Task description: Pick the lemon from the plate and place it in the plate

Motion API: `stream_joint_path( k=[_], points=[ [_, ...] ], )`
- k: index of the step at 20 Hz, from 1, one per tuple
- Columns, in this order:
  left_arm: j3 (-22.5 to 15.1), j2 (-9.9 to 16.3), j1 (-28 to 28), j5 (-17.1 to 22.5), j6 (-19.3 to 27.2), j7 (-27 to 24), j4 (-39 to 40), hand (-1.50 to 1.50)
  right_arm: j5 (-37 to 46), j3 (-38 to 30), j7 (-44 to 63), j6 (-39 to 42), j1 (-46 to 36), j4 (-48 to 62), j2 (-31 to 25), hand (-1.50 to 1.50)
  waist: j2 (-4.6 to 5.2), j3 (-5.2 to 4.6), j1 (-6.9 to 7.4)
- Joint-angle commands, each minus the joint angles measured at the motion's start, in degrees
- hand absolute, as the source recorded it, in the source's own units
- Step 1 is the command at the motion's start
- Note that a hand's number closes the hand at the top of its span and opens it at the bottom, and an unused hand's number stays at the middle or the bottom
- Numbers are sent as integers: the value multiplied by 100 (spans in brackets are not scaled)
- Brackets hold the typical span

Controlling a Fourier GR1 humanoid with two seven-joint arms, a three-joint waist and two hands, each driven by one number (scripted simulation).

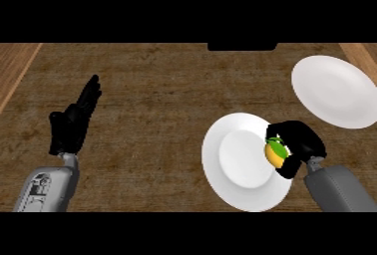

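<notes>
The counter (162, 99) is dark brown and wood-grained, filling the view. On it lie two white plates. The near plate (236, 164) sits right of centre, toward the lower edge; the far plate (335, 92) lies up and to the right, apart from the first.

The right forearm (340, 191) rises from the lower right corner and angles up and leftward to the near plate's right rim. The left forearm (48, 189) comes up from the lower left, nearly vertical.

The left hand (74, 122) stands open at the left side, fingers straight and pointing up and slightly right, holding nothing. The right hand (298, 144) is curled over the near plate's right edge, its fingers wrapped round the lemon (275, 154).

The lemon, yellow with a green patch on top, shows between the fingers, just above the near plate's right part.
</notes>
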Motion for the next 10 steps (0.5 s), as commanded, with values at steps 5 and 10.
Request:
stream_joint_path(
  k=[5,10],
  points=[
    [184,64,254,7,141,-44,-99,0,-1035,-2703,-676,-488,577,1326,-2302,150,37,48,-374],
    [112,49,209,181,-96,66,-244,0,-1629,-3871,-2031,-1444,444,2086,-2934,150,31,53,-86]
  ],
)
